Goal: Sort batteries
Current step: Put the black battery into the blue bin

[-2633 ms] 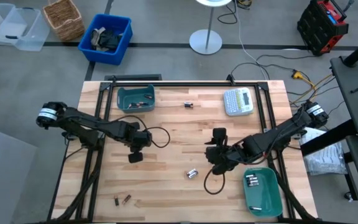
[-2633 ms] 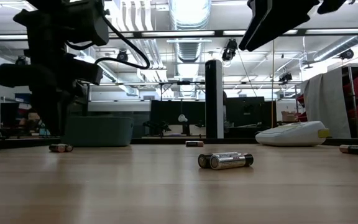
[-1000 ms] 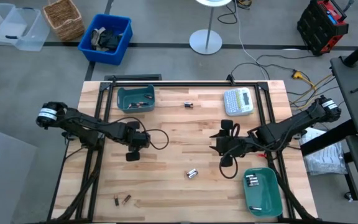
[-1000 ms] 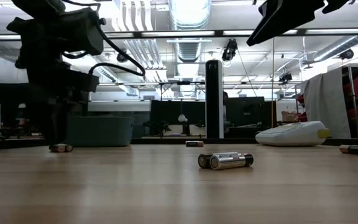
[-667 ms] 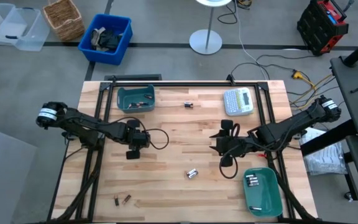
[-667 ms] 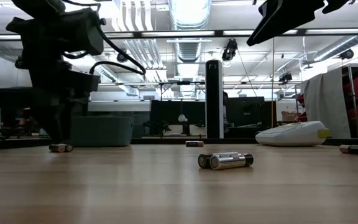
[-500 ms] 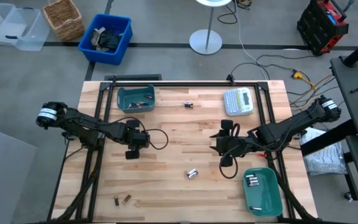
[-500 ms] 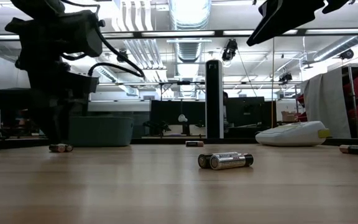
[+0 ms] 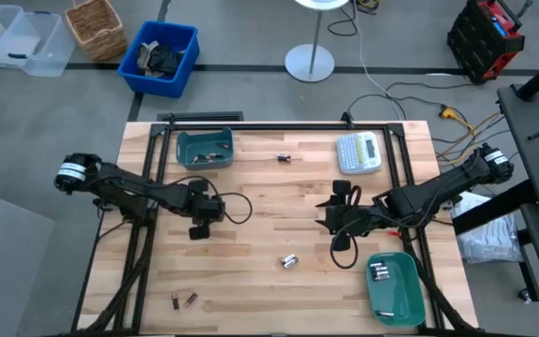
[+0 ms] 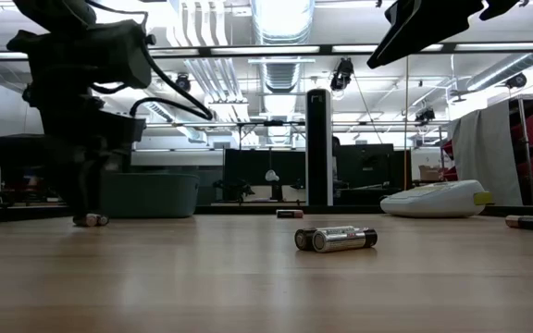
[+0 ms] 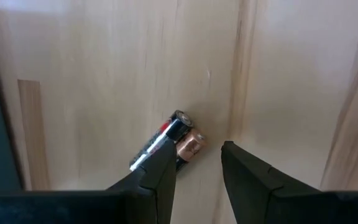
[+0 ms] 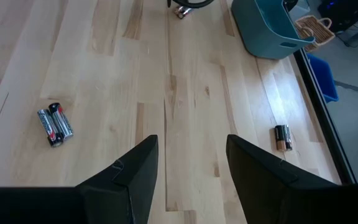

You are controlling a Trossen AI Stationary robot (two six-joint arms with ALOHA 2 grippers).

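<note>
The table (image 9: 251, 281) holds two teal bins: one (image 9: 204, 150) at the far left with dark cells in it, one (image 9: 396, 285) at the near right with silvery cells (image 9: 379, 272). A label maker (image 9: 359, 153) sits at the far right, and beside it, toward the middle, a pair of batteries lies at the far edge. A silvery pair (image 9: 289, 261) lies near the middle front, and two brown cells (image 9: 184, 300) lie at the near left corner. Off the table stand a blue crate (image 9: 160, 58), a wicker basket (image 9: 94, 26) and a lamp base (image 9: 309, 63).

The left gripper (image 11: 196, 165) is down at the table left of centre, its fingers (image 11: 160, 171) a narrow gap apart and holding nothing. Two batteries (image 11: 169, 140) lie side by side just ahead of it, one black, one with a coppery end; one finger overlaps the copper one, and whether it touches I cannot tell. From above, the gripper's body hides this pair.

The right gripper (image 12: 188, 171) hangs above the table right of centre, jaws wide and empty. Its wrist view shows the silvery pair (image 12: 55, 124), the far-edge pair (image 12: 283, 137) and the far bin (image 12: 269, 28) ahead.

In the low view the left arm (image 10: 81, 102) is a dark mass beside the far bin (image 10: 151, 196); a cell (image 10: 91, 220) shows at its foot, and the silvery pair (image 10: 336, 239) lies clear in the middle. Only the right arm's underside (image 10: 428, 28) shows at the top edge.
</note>
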